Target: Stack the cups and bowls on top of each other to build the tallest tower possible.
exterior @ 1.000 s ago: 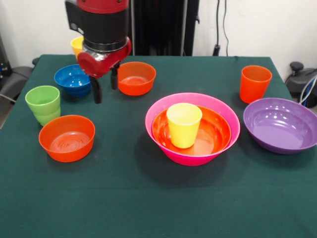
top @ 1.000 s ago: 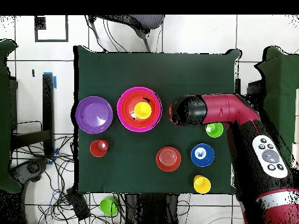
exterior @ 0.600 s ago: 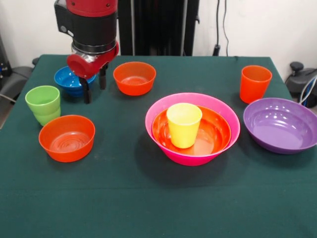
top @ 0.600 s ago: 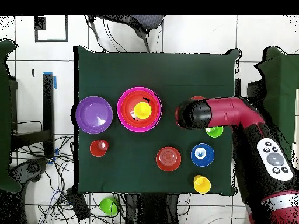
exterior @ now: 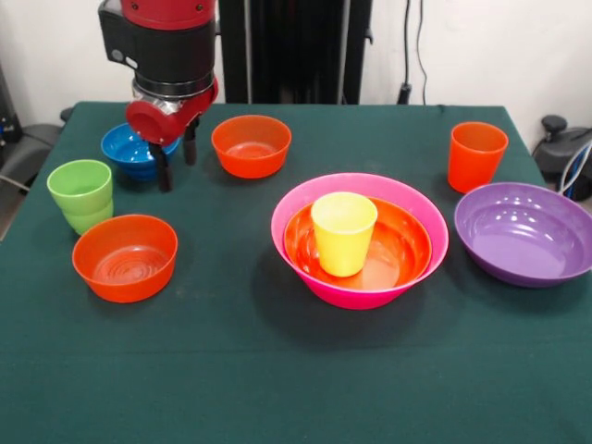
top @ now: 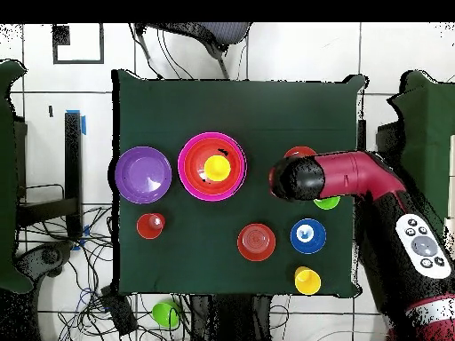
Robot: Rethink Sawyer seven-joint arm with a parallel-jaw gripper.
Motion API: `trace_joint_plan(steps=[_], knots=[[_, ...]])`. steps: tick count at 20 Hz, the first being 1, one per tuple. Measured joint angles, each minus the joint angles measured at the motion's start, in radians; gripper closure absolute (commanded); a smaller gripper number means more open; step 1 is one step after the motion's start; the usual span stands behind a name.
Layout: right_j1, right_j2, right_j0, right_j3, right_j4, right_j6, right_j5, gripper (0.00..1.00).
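glossy plastic bowls, matt green tablecloth

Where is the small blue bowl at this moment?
In the front view the small blue bowl stands at the far left of the table, just behind the hand, with the green cup nearer the camera.

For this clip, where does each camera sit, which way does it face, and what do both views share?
Front view: across the table, facing the robot; the red and black arm comes down at upper left, its pincer open by the blue bowl.
Overhead view: above the table, looking straight down; the arm reaches in from the lower right.
Shared: the pink bowl holding a large orange bowl and a yellow cup.
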Motion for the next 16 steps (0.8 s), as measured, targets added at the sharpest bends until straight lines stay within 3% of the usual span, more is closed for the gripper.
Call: trace_joint_plan(steps=[9,16], knots=[[0.001,0.044,-0.058,0.091,-0.028,-0.027,0.0,0.0],[0.004,0.044,-0.056,0.137,-0.081,-0.027,-0.004,0.0]])
